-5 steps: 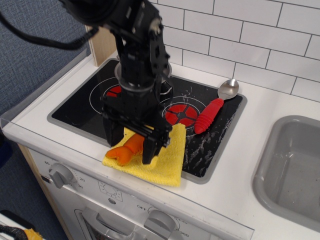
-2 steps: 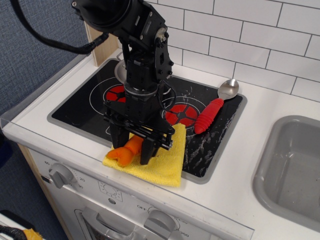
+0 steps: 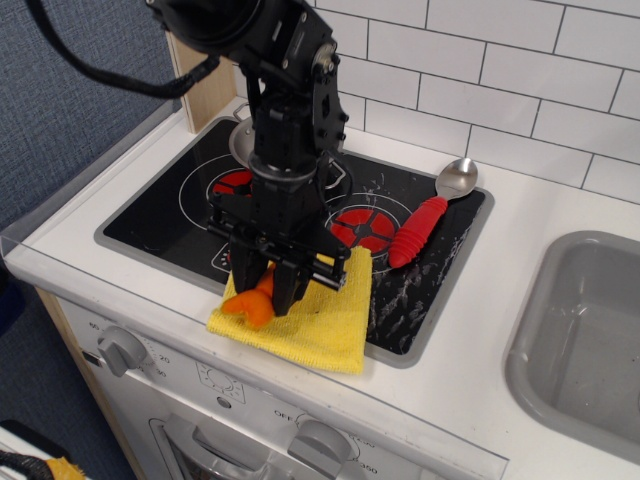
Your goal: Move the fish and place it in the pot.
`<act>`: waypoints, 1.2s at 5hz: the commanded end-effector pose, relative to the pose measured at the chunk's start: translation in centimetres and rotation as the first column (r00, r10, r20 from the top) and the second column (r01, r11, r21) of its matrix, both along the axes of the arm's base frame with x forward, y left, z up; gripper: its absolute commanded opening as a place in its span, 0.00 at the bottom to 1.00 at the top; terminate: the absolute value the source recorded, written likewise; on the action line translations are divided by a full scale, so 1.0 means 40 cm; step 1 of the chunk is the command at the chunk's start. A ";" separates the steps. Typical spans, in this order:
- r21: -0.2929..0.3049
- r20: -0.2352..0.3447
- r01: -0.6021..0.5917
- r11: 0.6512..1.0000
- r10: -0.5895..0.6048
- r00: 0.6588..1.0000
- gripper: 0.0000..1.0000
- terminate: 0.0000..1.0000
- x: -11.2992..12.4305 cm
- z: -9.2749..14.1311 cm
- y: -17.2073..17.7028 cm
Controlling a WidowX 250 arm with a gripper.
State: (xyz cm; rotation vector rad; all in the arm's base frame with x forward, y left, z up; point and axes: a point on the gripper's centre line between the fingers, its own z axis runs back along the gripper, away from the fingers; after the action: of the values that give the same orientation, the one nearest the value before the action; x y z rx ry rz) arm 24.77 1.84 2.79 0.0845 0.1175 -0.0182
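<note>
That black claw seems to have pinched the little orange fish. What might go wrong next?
The gripper holds the fish only near one end, so the soft toy might slip out when lifted. The yellow cloth beneath it could snag and be dragged along. The pot is mostly hidden behind the arm, so the drop there may miss.

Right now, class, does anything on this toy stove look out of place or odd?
Yes. A yellow cloth lies across the hob's front edge, overhanging the rim. A red-handled spoon rests on the glass, and white smears mark the right side.
</note>
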 end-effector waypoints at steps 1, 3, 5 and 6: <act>-0.038 0.202 -0.101 0.994 0.106 0.974 0.00 0.00 0.141 0.177 0.061; -0.013 0.261 -0.091 0.996 0.091 0.961 0.00 0.00 0.275 0.175 0.108; 0.001 0.279 -0.119 0.993 0.114 0.953 0.00 0.00 0.333 0.175 0.155; 0.001 0.277 -0.132 0.991 0.126 0.953 0.00 0.00 0.339 0.172 0.173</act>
State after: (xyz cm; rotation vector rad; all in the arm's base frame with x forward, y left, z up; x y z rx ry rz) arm 38.05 8.16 7.52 0.0881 -0.1064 0.1175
